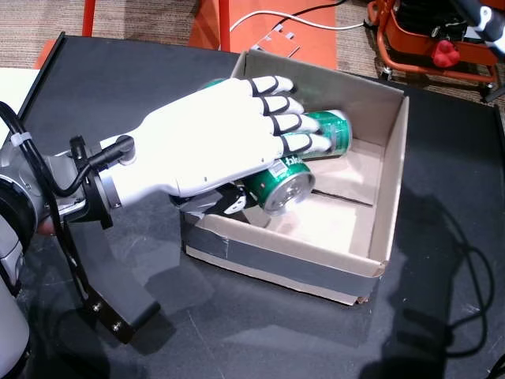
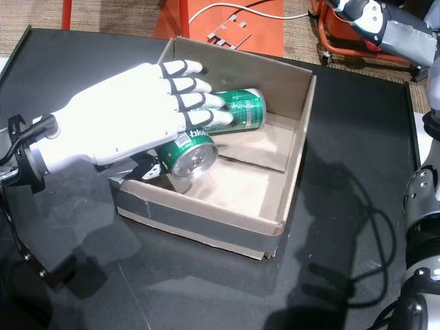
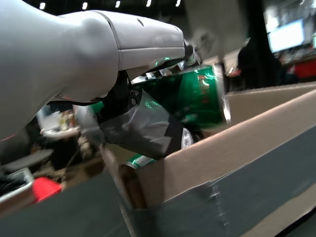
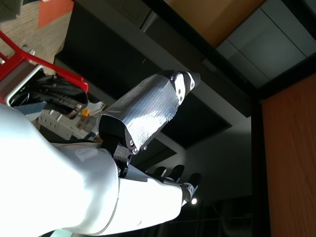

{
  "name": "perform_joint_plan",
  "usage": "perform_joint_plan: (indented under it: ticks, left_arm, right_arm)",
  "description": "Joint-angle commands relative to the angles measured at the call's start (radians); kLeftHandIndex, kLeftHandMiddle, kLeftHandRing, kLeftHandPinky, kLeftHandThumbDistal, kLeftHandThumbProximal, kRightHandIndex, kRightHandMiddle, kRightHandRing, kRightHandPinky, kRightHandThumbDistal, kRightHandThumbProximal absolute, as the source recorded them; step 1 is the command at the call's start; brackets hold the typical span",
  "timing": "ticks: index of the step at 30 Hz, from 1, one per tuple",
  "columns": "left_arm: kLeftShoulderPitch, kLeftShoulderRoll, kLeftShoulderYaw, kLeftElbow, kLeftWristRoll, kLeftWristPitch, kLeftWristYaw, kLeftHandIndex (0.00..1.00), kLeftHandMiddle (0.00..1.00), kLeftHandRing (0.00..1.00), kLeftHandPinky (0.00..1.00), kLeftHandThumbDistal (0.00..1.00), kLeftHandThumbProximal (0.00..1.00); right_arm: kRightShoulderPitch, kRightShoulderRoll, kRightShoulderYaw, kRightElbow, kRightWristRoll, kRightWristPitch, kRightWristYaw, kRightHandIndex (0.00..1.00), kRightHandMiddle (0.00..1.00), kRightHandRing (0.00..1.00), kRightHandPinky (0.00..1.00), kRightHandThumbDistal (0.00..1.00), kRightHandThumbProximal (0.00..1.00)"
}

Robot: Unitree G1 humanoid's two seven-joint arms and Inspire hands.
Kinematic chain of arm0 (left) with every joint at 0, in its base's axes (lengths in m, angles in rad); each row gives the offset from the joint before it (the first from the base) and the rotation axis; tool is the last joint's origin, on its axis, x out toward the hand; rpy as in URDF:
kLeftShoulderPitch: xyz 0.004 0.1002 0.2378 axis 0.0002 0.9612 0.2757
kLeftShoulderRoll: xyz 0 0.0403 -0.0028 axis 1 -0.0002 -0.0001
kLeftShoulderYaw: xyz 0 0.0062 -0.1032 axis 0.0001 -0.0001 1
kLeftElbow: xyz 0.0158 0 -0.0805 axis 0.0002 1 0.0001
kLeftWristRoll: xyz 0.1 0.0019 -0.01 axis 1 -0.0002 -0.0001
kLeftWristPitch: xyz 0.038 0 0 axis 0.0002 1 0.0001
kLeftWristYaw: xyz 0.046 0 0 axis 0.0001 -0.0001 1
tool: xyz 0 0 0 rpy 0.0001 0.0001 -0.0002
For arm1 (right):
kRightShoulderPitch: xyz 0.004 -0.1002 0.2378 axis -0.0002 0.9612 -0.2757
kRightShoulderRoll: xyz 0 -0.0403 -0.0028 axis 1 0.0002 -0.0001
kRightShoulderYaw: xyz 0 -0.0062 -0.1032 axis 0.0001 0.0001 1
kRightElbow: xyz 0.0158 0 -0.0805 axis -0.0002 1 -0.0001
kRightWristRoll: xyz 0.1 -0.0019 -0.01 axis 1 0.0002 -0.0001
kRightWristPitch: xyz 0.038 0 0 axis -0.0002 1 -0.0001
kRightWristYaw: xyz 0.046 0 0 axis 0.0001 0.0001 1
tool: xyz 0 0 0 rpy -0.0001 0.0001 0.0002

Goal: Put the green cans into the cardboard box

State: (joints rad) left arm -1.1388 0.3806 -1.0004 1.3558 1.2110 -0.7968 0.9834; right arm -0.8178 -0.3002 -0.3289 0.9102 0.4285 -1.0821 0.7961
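White five-finger left hand [image 1: 217,138] is clamped on a green aluminium drink can [image 1: 279,185], holding it sideways from above with the silver lid end facing out toward the box's open middle. Fingers [image 1: 278,103] drape over the can and also reach onto a second green can [image 1: 330,133] lying on its side behind it, deeper in the box. Held can looks low, inside the near-left corner of the open brown cardboard box with grey tape along its front wall [image 1: 316,264]; can't tell if it touches the floor of the box yet. Left wrist view shows the same: green can [image 3: 190,96] under the palm, just above the taped box wall [image 3: 232,163]. Overhand grip probably chosen so the can clears the wall and drops in lying flat beside the other one.

Right hand [image 4: 94,197] is raised well away from the box, seen against ceiling in its wrist view; nothing in it, thumb stuck out, fingers look apart. Box sits on the black counter [image 1: 237,332].

Judgement: release step is near; once the fingers loosen, the can may roll toward the bare box floor.
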Motion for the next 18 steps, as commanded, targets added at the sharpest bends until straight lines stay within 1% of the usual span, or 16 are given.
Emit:
perform_joint_plan:
  ticks: [1,2,5,8,11,12,15,18]
  left_arm:
    - [0.012,0.008,0.034,0.008,-0.046,-0.014,-0.066,1.0,1.0,1.0,1.0,1.0,0.35]
    - [0.013,0.009,0.046,0.008,-0.06,-0.018,-0.089,1.0,1.0,1.0,1.0,1.0,0.38]
    - [0.014,0.014,0.075,0.004,-0.096,-0.031,-0.158,1.0,1.0,1.0,1.0,1.0,0.42]
    - [0.016,0.019,0.09,0.0,-0.116,-0.035,-0.21,1.0,1.0,1.0,1.0,1.0,0.43]
    - [0.016,0.021,0.102,-0.001,-0.128,-0.036,-0.262,1.0,1.0,1.0,1.0,1.0,0.43]
    - [0.016,0.021,0.106,-0.002,-0.131,-0.037,-0.275,1.0,1.0,1.0,1.0,1.0,0.43]
    - [0.017,0.024,0.113,-0.008,-0.13,-0.041,-0.276,1.0,1.0,1.0,1.0,1.0,0.42]
    - [0.017,0.026,0.116,-0.011,-0.13,-0.042,-0.266,1.0,1.0,1.0,1.0,1.0,0.41]
  right_arm:
    - [0.015,0.003,0.001,-0.015,0.013,-0.002,0.0,0.98,0.95,0.93,0.96,1.0,0.68]
    - [0.015,0.003,0.001,-0.014,0.011,-0.005,0.0,0.98,0.95,0.93,0.96,1.0,0.69]
    - [0.014,0.002,0.002,-0.012,0.009,-0.01,0.0,0.97,0.95,0.93,0.95,1.0,0.7]
    - [0.015,0.0,0.005,-0.012,-0.006,-0.021,-0.014,0.97,0.94,0.93,0.96,1.0,0.72]
    - [0.019,0.0,0.012,-0.02,-0.011,-0.024,-0.019,0.97,0.95,0.95,0.97,1.0,0.71]
    - [0.019,0.001,0.013,-0.02,-0.01,-0.028,-0.019,0.97,0.95,0.95,0.98,1.0,0.73]
    - [0.018,0.0,0.014,-0.017,-0.013,-0.034,-0.024,0.96,0.95,0.94,0.97,1.0,0.74]
    - [0.02,-0.003,0.015,-0.015,-0.022,-0.035,-0.039,0.96,0.95,0.94,0.97,1.0,0.74]
